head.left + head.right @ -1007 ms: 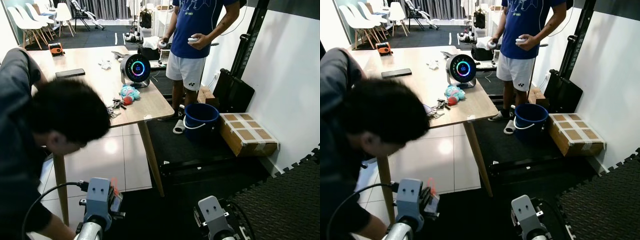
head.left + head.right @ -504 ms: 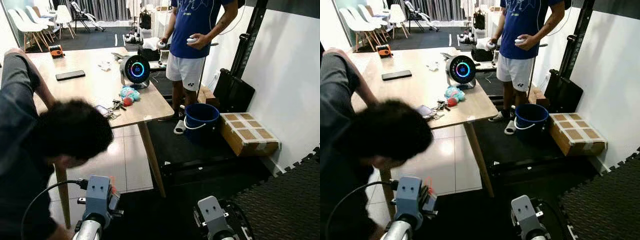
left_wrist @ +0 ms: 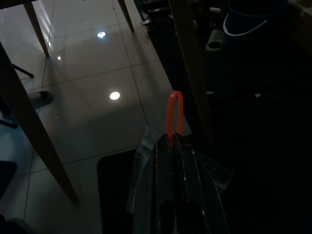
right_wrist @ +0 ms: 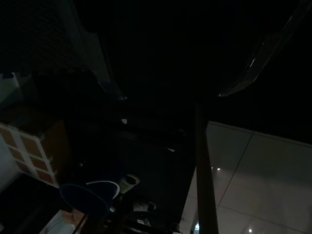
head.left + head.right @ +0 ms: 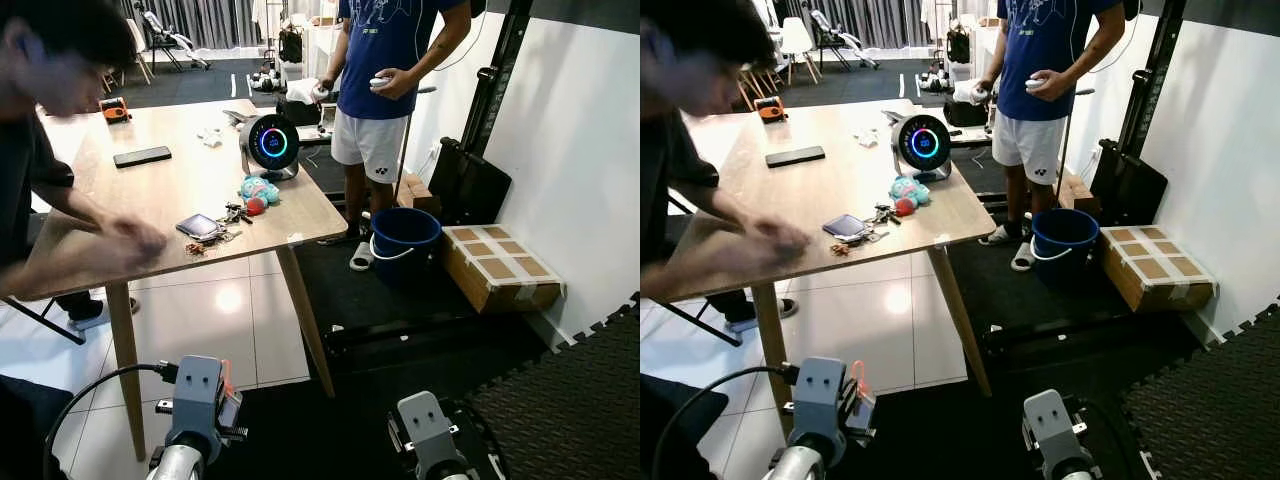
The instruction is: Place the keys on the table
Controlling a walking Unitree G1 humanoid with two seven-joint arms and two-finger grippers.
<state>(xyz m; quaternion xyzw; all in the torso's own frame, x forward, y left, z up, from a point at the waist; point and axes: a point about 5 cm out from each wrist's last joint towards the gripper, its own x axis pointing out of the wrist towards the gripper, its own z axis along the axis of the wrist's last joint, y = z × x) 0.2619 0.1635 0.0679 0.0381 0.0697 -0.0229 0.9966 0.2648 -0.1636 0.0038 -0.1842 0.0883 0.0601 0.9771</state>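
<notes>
- Wooden table: fills the 10-to-12 o'clock quarter of the head views, its near corner leg standing at centre; the robot stands well short of it, so an approach is judged to come first.
- Person at 9 o'clock: a second ago crouched low over the left arm, blocking much of the table; now upright beside it, one blurred hand on the near edge; the way to the tabletop has opened.
- Second person: standing at 12 o'clock beyond the far corner, holding small controllers; position unchanged.
- Blue bucket and cardboard box: on the dark mat at 2 o'clock, near each other, clear of any route.
- Round glowing speaker, black phone, dark wallet: on the tabletop; a separate key bunch lies just beside the wallet.
- Left gripper: low at 7 o'clock, fingers clenched together on an orange loop with clear plastic wrap around the fingers; this loop is judged to be the keys' ring, though no keys can be made out.
- Right gripper: wrist housing at 5 o'clock, idle; its view too dark to judge the fingers.
</notes>
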